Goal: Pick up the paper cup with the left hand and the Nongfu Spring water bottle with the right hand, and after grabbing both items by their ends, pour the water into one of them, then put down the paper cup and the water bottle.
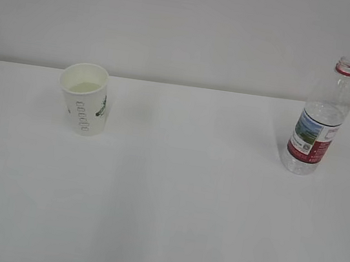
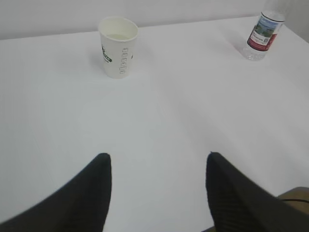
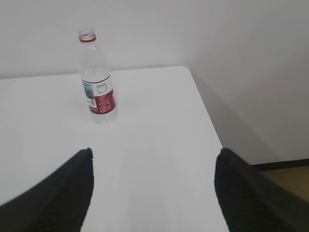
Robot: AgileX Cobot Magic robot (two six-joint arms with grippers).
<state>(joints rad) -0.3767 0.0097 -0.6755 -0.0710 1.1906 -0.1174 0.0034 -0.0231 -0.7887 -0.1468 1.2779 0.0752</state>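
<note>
The paper cup (image 1: 84,98) stands upright on the left of the white table (image 1: 178,203), the uncapped Nongfu Spring water bottle (image 1: 320,119) upright well apart on the right. The left tool (image 2: 157,188) is partly open and the right tool (image 3: 153,186) gapes wide, both holding nothing.

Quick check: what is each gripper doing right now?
Left gripper: open, empty, short of the white paper cup.
Right gripper: open, empty, short of the clear plastic bottle.
</note>
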